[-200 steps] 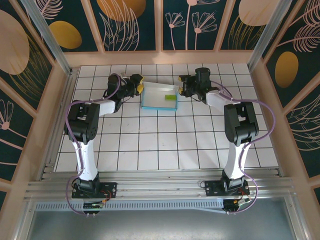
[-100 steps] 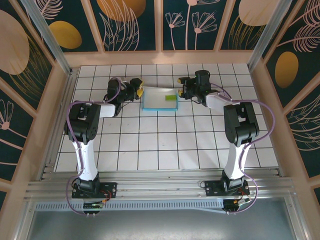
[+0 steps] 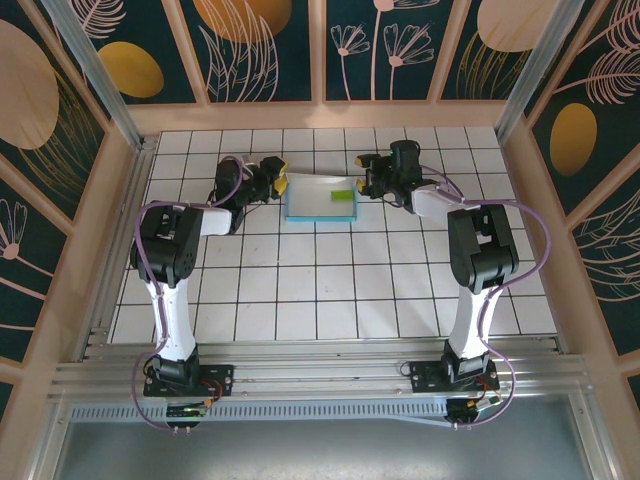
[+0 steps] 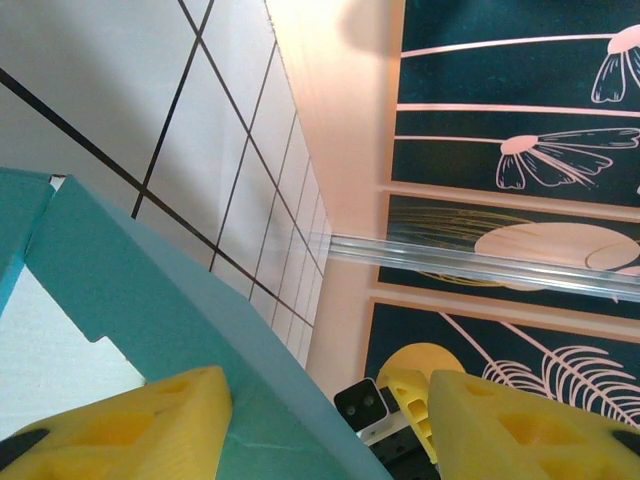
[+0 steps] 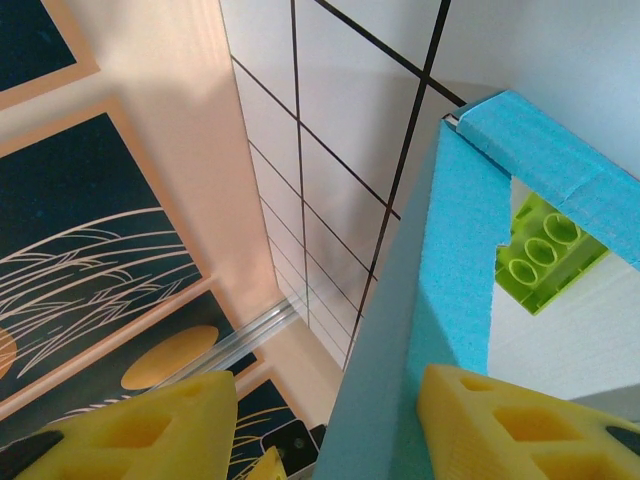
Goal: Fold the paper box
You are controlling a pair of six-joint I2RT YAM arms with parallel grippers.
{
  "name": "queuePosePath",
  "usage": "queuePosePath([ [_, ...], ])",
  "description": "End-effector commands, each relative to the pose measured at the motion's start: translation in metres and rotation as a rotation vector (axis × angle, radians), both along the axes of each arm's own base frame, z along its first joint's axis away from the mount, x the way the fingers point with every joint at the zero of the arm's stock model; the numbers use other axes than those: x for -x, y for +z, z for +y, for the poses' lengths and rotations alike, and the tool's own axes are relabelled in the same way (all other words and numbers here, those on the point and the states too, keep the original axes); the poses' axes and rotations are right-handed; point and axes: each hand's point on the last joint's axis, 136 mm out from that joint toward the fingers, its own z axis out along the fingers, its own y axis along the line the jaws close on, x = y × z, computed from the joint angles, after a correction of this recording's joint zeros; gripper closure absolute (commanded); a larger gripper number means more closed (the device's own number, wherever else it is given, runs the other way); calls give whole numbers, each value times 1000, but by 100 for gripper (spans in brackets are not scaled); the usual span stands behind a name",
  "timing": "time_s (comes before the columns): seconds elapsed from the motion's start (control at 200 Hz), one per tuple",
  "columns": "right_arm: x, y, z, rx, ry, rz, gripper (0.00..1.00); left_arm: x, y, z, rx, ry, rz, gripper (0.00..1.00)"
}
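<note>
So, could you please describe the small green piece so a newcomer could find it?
On the white tiled table, find the shallow teal paper box at the far middle. Inside, near its right wall, lies a lime-green studded brick, the only green thing there.

Open tiles (image 3: 320,280) before paper box (image 3: 320,197)

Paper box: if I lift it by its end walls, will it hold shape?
Probably flexes: the paper box has thin card walls. Likely light, so a push may slide it across the glossy tiles. The green brick inside could shift if it tilts.
</note>
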Motion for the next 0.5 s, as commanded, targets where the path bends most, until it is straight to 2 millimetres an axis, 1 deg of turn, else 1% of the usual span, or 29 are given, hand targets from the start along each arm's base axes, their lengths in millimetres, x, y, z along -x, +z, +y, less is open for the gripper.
queuePosePath([
  [0.0, 25, 14, 38, -46, 135, -24, 47, 29, -10, -49, 82, -163, 60, 45],
  [0.195, 25, 14, 38, -45, 137, -27, 47, 34, -16, -53, 120, -180, 70, 46],
  [0.491, 25, 13, 39, -44, 139, -24, 47, 35, -14, -58, 121, -197, 63, 46],
])
